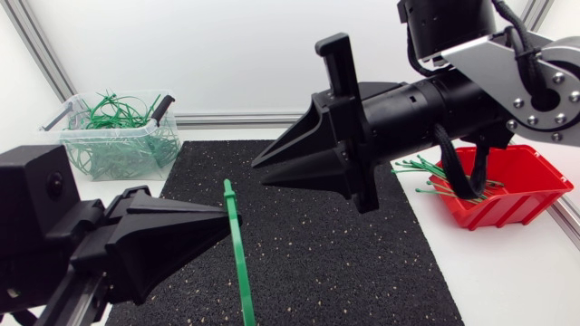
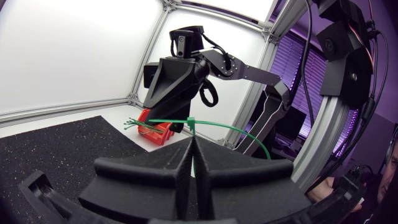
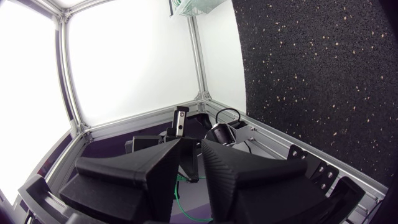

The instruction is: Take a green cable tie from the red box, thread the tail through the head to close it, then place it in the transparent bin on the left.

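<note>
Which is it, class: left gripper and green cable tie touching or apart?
Touching. The left wrist view shows the left gripper shut on the green cable tie.

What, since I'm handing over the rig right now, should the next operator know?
Left end effector: shut on a green cable tie near its head, over the black mat.
Right end effector: open, empty, raised over the mat.
Red box: at the right, spare ties inside. Transparent bin: far left.
Done: one tie picked. Left: pull tail tight through head, place it in the bin.
</note>
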Motion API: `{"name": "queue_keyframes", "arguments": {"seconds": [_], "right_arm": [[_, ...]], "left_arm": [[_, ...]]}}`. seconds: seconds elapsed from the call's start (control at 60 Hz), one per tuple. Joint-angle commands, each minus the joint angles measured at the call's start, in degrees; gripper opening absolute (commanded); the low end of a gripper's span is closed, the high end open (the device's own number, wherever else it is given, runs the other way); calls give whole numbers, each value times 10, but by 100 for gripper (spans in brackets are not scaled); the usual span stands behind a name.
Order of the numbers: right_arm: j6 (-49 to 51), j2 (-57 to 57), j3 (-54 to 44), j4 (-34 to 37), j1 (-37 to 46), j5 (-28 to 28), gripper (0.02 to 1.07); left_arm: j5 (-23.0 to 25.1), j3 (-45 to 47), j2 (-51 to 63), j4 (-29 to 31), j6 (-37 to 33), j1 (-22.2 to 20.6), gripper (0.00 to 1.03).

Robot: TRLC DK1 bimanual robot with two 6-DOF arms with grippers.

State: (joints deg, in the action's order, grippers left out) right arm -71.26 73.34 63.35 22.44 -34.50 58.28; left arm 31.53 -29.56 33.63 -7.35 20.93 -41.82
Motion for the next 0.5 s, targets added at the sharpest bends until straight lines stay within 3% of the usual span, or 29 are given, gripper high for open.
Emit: {"name": "queue_keyframes", "arguments": {"seconds": [0.0,0.483], "right_arm": [[13,11,21,5,-14,-1,33],[15,15,32,21,-44,1,32]], "left_arm": [[7,6,1,-5,-9,-7,4],[7,-8,28,-12,-21,-12,4]]}}
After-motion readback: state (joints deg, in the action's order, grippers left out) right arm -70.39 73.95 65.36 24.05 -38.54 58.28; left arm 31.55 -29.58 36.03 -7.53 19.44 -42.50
